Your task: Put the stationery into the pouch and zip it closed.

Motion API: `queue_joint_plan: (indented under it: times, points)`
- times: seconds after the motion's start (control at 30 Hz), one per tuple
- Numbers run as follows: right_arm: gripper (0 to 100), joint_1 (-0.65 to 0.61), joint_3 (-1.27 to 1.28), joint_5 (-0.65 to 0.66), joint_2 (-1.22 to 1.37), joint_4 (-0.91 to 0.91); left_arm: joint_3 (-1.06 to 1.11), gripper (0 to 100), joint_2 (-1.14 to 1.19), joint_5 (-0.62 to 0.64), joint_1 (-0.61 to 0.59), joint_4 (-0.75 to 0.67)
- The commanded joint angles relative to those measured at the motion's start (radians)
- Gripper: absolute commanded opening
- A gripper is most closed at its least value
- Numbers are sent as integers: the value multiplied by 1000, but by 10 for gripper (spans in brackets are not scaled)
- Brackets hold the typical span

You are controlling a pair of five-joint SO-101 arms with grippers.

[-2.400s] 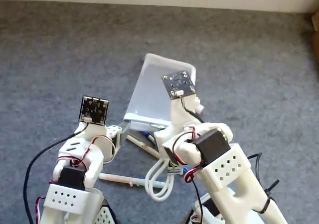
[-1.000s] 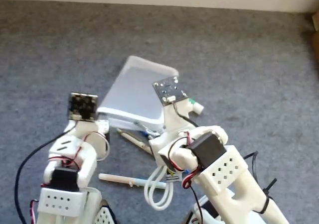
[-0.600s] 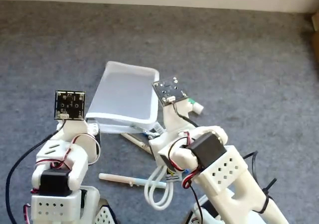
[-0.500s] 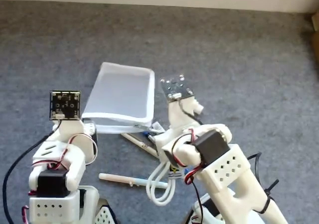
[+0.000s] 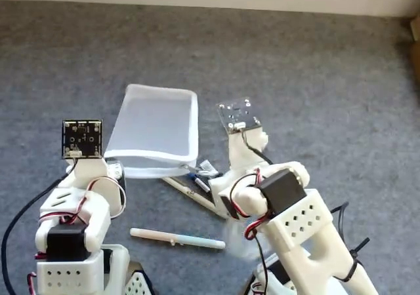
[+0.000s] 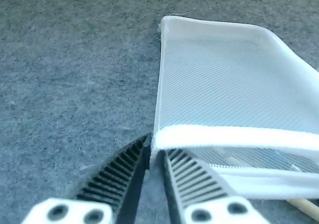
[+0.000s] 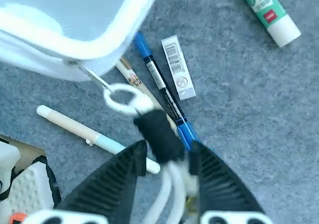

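The white mesh pouch (image 6: 224, 84) lies on the grey carpet with its mouth facing the arms (image 5: 154, 128). My left gripper (image 6: 152, 157) is shut on the pouch's near corner. A zipper pull ring (image 7: 122, 94) hangs off the other end of the mouth. My right gripper (image 7: 167, 147) is opening around the black plug (image 7: 157, 132) of a white cable (image 7: 169, 184), above the carpet. Under it lie a blue pen (image 7: 159, 89), a pencil (image 7: 132, 77), a small white barcoded stick (image 7: 178, 67) and a cream pen (image 7: 89, 132). A green glue stick (image 7: 266, 7) lies farther off.
The cream pen (image 5: 177, 239) lies alone near the arm bases. The blue pen and pencil (image 5: 193, 185) sit just in front of the pouch mouth, between the left arm (image 5: 79, 203) and the right arm (image 5: 275, 196). Open carpet surrounds the pouch.
My left gripper has dragged the pouch to the left and turned it. The right gripper has started to open, and the white cable's loop no longer hangs by the cream pen.
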Motion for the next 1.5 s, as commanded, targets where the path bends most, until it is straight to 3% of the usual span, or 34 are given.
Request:
queue_joint_plan:
  times: [0.0, 0.43, 0.7, 1.07, 1.23, 1.47]
  points:
    - [231, 22, -99, 5, -36, 62, -76, 6, -10, 5, -21, 8]
    - [231, 24, -124, 6, -36, 81, -329, 6, -1, -112, -21, 212]
    - [231, 22, -68, 8, -36, 70, -346, 6, -1, -180, -25, 229]
    - [231, 102, 136, 15, -28, -216, -466, 6, 2, -180, -24, 310]
    - [231, 107, 139, 127, -25, -271, -470, 6, 2, -181, -27, 315]
    - [231, 143, 140, 132, -24, -349, -492, 6, 18, -181, -28, 322]
